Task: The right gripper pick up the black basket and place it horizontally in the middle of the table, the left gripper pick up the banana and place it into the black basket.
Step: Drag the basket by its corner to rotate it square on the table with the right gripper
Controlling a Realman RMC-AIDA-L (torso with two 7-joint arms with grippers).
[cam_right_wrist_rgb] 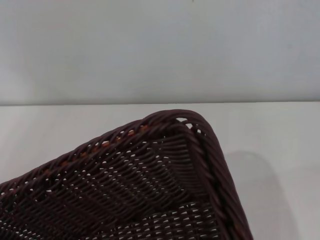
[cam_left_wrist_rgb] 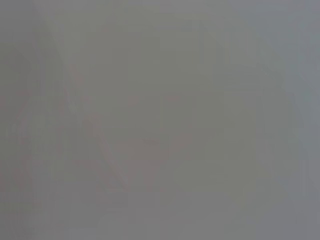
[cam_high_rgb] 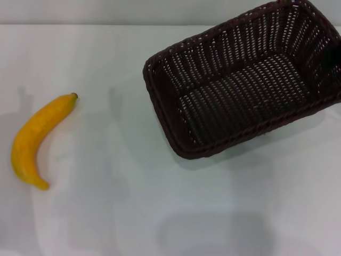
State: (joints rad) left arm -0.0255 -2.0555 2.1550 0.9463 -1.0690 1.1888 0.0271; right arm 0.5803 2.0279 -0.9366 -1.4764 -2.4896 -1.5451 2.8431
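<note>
The black basket (cam_high_rgb: 242, 80) stands at the far right of the white table (cam_high_rgb: 133, 213), turned at an angle, and it is empty. One of its rounded corners (cam_right_wrist_rgb: 185, 125) fills the lower part of the right wrist view. The yellow banana (cam_high_rgb: 38, 141) lies on the table at the left, its dark stem tip pointing to the far side. Only the right gripper's fingertips show in the head view, at its right edge. The left wrist view shows only a plain grey surface.
The table's far edge (cam_high_rgb: 80, 24) meets a pale wall. Faint arm shadows lie on the tabletop near the front.
</note>
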